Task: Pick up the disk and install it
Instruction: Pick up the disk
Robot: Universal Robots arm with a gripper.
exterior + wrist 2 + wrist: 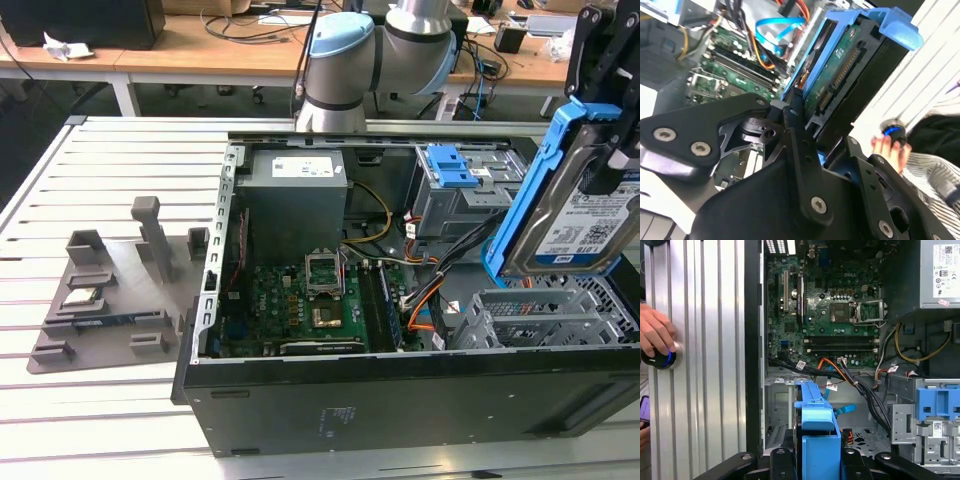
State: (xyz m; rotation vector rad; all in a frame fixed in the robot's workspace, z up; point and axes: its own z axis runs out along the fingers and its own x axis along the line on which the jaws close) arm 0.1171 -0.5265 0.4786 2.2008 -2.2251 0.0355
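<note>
The disk (585, 225), a silver drive with a white-and-blue label in a blue plastic bracket, hangs tilted above the open computer case (400, 400) at the exterior view's right. My black gripper (605, 120) is shut on its upper end. Below the disk lies a grey metal drive bay (540, 315). In the second wrist view the disk (840, 65) shows its green circuit side between my fingers (796, 130). The first wrist view has the disk (815, 440) edge-on, over the case's lower bay.
Inside the case are a motherboard (300, 300), a grey power supply (295, 200), orange and black cables (430, 290) and a drive cage with a blue latch (455, 170). A grey fixture (100, 300) lies left of the case. A hand (657, 340) rests on a round button.
</note>
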